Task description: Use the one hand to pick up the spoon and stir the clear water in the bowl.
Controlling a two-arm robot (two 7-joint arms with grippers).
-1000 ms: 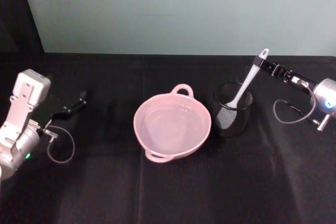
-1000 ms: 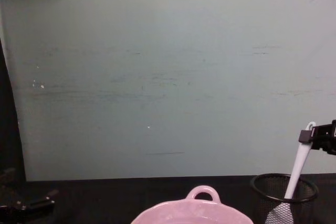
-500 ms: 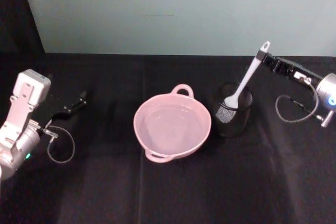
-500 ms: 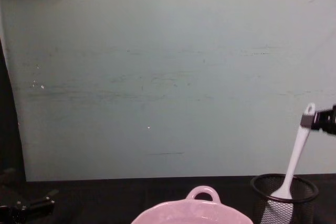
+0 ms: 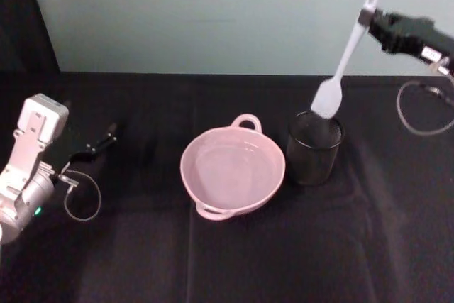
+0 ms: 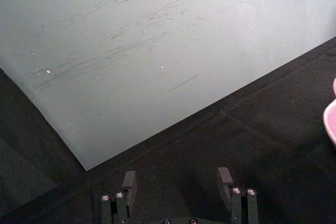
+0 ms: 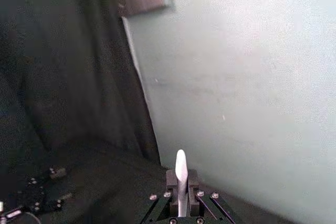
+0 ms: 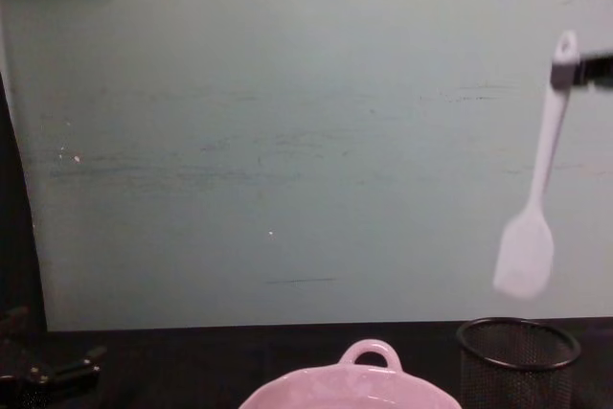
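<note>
right tool, head view: right tool (image 5: 372,19) is high at the far right, above the counter (image 5: 284,260), clamped on the top of the spoon handle.
spoon, head view: spoon (image 5: 346,56) hangs tilted from the grip, scoop down, just over the mouth of the mesh cup (image 5: 314,150). Looks out of the cup, not touching it.
bowl, head view: bowl (image 5: 187,169) sits mid-counter just beside the mesh cup, on the robot's left of it. Water (image 5: 230,168) shows as a faint sheen inside.
left tool, head view: left tool (image 5: 99,145) is parked low at the far left, well apart from the bowl.
left tool, left wrist view: fingers (image 6: 128,184) are spread with nothing between them. A pink bowl edge (image 6: 332,124) shows at the frame side.
right tool, right wrist view: both jaws are pinched on the white handle end (image 7: 180,179), with the wall behind.
spoon, chest view: scoop (image 8: 524,256) hangs clear above the cup rim (image 8: 517,342), with a gap between. The bowl handle (image 8: 371,352) is low centre.
step: pick-up looks done; the carry to the bowl is in hand.
next move: it calls for shifting the spoon toward the robot's left over the bowl, lowering the scoop into the water, then circling it.
watch: the grip is at the very handle tip, so the spoon may swing; it has to clear the cup rim.
</note>
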